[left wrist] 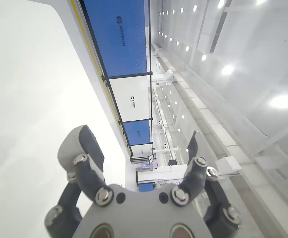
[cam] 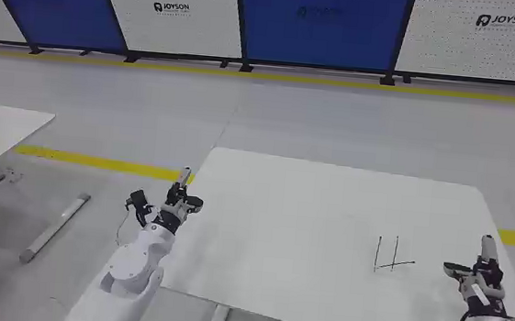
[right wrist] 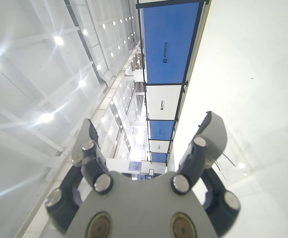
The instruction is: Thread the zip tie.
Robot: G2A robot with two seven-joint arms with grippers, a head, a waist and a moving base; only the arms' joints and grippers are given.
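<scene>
On the white table [cam: 327,213] lie thin black zip ties [cam: 395,254] (near the right gripper [right wrist: 149,122]). The left gripper [left wrist: 141,137] and the right one both gape open.

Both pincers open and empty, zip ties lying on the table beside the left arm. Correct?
One slip: the zip ties lie on the table beside the right arm, near the right pincer, as the top view shows. The left pincer is at the opposite edge. Both are open and empty.
</scene>
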